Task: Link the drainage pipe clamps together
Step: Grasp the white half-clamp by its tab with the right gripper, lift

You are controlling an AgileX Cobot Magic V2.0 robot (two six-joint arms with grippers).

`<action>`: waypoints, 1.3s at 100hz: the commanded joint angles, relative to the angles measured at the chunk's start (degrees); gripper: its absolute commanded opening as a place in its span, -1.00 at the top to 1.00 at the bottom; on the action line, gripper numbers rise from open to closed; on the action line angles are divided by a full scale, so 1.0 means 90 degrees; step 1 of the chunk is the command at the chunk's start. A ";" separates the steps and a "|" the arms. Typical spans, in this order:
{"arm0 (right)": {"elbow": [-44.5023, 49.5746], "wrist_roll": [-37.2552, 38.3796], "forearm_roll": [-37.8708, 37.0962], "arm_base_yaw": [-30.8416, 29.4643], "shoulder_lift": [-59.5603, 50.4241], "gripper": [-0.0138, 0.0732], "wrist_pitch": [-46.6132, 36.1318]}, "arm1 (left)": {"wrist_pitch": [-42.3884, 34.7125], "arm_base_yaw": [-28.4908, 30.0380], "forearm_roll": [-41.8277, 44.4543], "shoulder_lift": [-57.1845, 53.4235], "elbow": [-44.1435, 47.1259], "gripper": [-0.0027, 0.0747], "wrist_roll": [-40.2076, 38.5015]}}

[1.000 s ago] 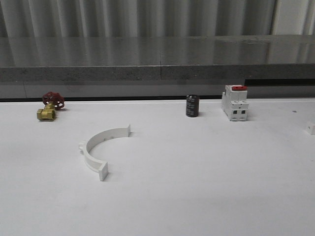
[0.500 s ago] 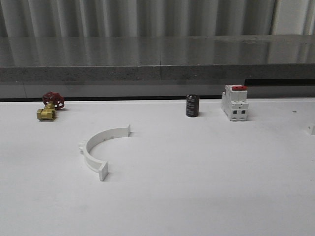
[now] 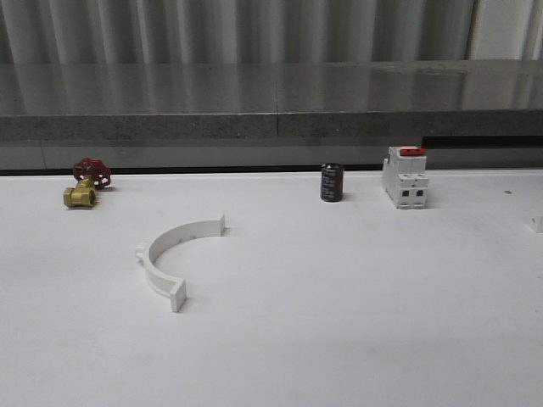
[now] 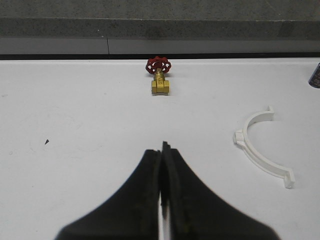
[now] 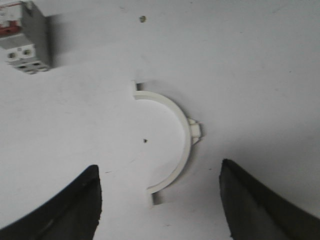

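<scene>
- One clamp half [image 3: 170,253] flat on the white bench [image 3: 339,322], left of centre, ends toward the right.
- Second clamp half [image 5: 172,142] flat, below the right gripper [image 5: 160,200], untouched.
- Right gripper spread wide; left gripper [image 4: 162,165] pressed together, empty.
- Brass valve [image 3: 85,184], black cylinder [image 3: 332,182], breaker [image 3: 405,177] along the back.

At the right edge of the front view we see a small white bit [image 3: 536,223], cut off by the edge, and we cannot tell what it is. In the left wrist view a dark can [image 4: 315,75] is half cut off. In the right wrist view the breaker [image 5: 22,36] is cut off and blurry. The right gripper [image 5: 160,200] fingers [image 5: 70,210] run off the picture.
</scene>
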 commanded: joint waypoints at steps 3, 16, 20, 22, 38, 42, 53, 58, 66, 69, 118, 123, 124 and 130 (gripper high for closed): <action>-0.0521 -0.0847 0.0047 -0.0355 0.0576 -0.48 0.0079 | -0.0526 0.0018 -0.0040 0.0021 -0.0159 0.98 -0.0013; -0.0818 -0.1360 0.0489 -0.0542 0.1493 -0.48 0.0099 | -0.0536 0.0018 -0.0040 0.0021 -0.0159 0.98 -0.0013; -0.0880 -0.1506 0.0586 -0.0572 0.1724 -0.48 0.0058 | -0.0536 0.0018 -0.0040 0.0021 -0.0159 0.98 -0.0013; -0.0911 -0.1556 0.0618 -0.0580 0.1850 -0.48 0.0048 | -0.0536 0.0018 -0.0040 0.0021 -0.0159 0.98 -0.0013; -0.0986 -0.1957 0.0628 -0.0580 0.2613 -0.48 -0.0113 | -0.0536 0.0018 -0.0040 0.0021 -0.0159 0.98 -0.0013; -0.0986 -0.2003 0.0628 -0.0580 0.2747 -0.48 -0.0191 | -0.0536 0.0018 -0.0040 0.0021 -0.0159 0.98 -0.0013; -0.0992 -0.2003 0.0628 -0.0580 0.2986 -0.48 -0.0353 | -0.0536 0.0018 -0.0040 0.0021 -0.0159 0.98 -0.0013; -0.0992 -0.2003 0.0628 -0.0580 0.3065 -0.48 -0.0367 | -0.0536 0.0018 -0.0040 0.0021 -0.0159 0.98 -0.0013; -0.0992 -0.2008 0.0628 -0.0580 0.3149 -0.48 -0.0374 | -0.0536 0.0018 -0.0040 0.0021 -0.0159 0.98 -0.0013; -0.0992 -0.2008 0.0628 -0.0580 0.3168 -0.48 -0.0374 | -0.0536 0.0018 -0.0040 0.0021 -0.0159 0.98 -0.0013; -0.0992 -0.2047 0.0628 -0.0580 0.3190 -0.02 -0.0377 | -0.0536 0.0018 -0.0040 0.0021 -0.0159 0.98 -0.0013; -0.0992 -0.2051 0.0628 -0.0580 0.3190 0.06 -0.0371 | -0.0536 0.0018 -0.0040 0.0021 -0.0159 0.98 -0.0013; -0.0992 -0.2051 0.0628 -0.0580 0.3190 0.07 -0.0363 | -0.0536 0.0018 -0.0040 0.0021 -0.0159 0.98 -0.0013; -0.0992 -0.2051 0.0628 -0.0580 0.3190 0.18 -0.0334 | -0.0536 0.0018 -0.0040 0.0021 -0.0159 0.98 -0.0013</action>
